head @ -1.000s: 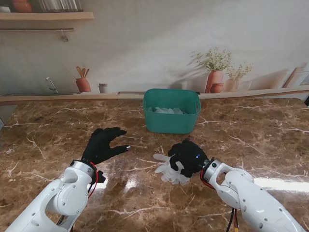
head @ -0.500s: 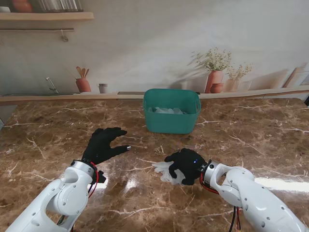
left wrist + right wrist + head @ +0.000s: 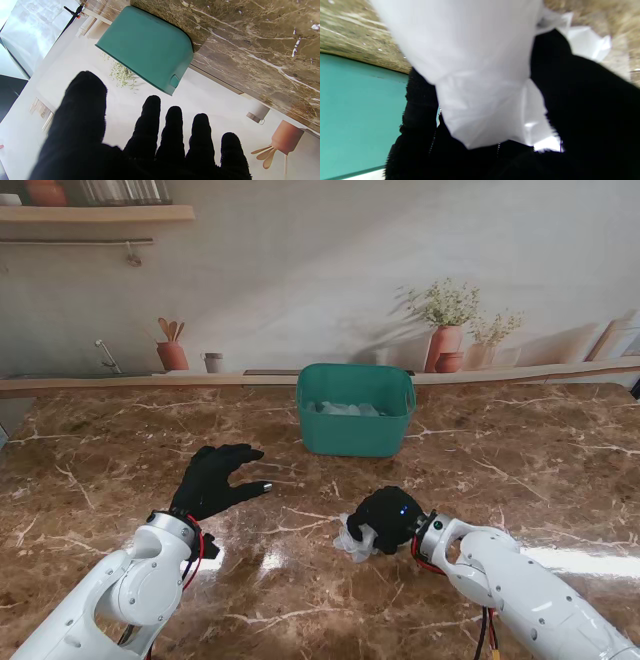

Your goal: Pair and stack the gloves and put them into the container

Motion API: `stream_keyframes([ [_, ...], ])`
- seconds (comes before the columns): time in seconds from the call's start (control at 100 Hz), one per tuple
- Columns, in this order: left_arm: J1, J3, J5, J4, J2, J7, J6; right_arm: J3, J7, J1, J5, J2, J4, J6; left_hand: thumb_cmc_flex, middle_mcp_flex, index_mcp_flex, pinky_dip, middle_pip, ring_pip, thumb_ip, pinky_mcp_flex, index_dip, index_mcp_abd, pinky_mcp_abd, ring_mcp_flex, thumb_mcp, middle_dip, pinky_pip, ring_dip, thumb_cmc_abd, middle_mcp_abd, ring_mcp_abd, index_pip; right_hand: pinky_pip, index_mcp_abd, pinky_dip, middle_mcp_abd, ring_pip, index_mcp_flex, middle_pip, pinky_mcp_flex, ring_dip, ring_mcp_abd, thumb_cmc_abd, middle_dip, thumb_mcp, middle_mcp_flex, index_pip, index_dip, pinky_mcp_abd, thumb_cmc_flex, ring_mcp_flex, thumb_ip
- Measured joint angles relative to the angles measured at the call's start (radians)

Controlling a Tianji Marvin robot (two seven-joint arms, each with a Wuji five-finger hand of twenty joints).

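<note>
**A:** What has changed since a second ago?

**B:** The right hand (image 3: 388, 518) has curled its fingers in and gathered the white gloves (image 3: 354, 541), which earlier lay spread out on the marble table (image 3: 90, 470); now only a crumpled bit shows under the palm. The hand has also drawn slightly nearer to me.

**A:** So it is gripping them?

**B:** Yes, clenched around the gloves (image 3: 480, 82); in the right wrist view the pale material fills the space between the black fingers (image 3: 420, 105).

**A:** And the left hand (image 3: 214, 480)?

**B:** Unmoved, fingers spread and holding nothing, over the table's left half. Its wrist view shows all five fingertips (image 3: 152, 107) apart.

**A:** Where is the container?

**B:** The teal container (image 3: 355, 421) stands near the far edge of the table, about mid-width, well apart from both hands. More white gloves (image 3: 345, 409) already lie inside it.
</note>
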Motion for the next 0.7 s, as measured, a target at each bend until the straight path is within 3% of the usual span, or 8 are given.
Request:
stream_keyframes([
  [0.12,0.000,0.001,-0.001,0.000,0.000,0.000,-0.001,0.013,-0.006,-0.006,0.023,-0.012,0.005,0.006,0.000,0.000,0.000,0.000,0.000,0.000,0.000,0.000,0.000,0.000,0.000,0.000,0.000,0.000,0.000,0.000,0.000,0.000,0.000,0.000,0.072,-0.020,0.000,0.000,0.085,0.068,0.002,0.057,-0.015,0.013,0.004,0.010,-0.010,0.082,0.070,-0.051,0.022,0.079,0.049,0.002],
  [0.27,0.001,0.002,-0.001,0.000,0.000,0.000,-0.003,0.060,0.002,-0.030,0.047,-0.027,-0.016,0.000,0.000,0.000,0.000,0.000,-0.001,0.000,0.000,0.000,0.000,0.000,0.000,0.000,0.000,0.000,0.000,0.000,0.000,0.000,0.000,0.000,0.097,-0.022,0.000,0.000,0.111,0.103,0.012,0.074,-0.024,0.021,0.004,0.010,-0.010,0.105,0.079,-0.055,0.023,0.078,0.061,0.004],
  [0.49,0.002,0.002,-0.002,0.000,0.001,-0.002,-0.004,0.160,0.029,-0.089,0.099,-0.049,-0.122,-0.011,0.000,0.000,0.000,0.000,-0.001,0.000,0.000,0.000,0.000,0.000,0.000,0.000,-0.012,0.000,0.000,0.000,0.000,0.000,0.000,0.000,0.121,-0.022,0.000,0.001,0.120,0.103,0.013,0.081,-0.024,0.029,0.007,0.010,-0.010,0.106,0.088,-0.062,0.029,0.078,0.061,0.005],
  [0.7,0.003,0.012,0.004,-0.001,0.002,0.001,-0.006,0.184,0.036,-0.089,0.126,-0.068,-0.172,0.001,0.000,0.000,0.000,0.000,-0.001,0.000,0.000,0.000,0.000,0.000,0.000,0.000,-0.012,0.000,0.000,0.000,0.000,0.000,0.000,0.000,0.121,-0.022,0.000,0.002,0.124,0.103,0.018,0.081,-0.024,0.030,0.010,0.011,-0.010,0.107,0.090,-0.062,0.033,0.078,0.061,0.005],
])
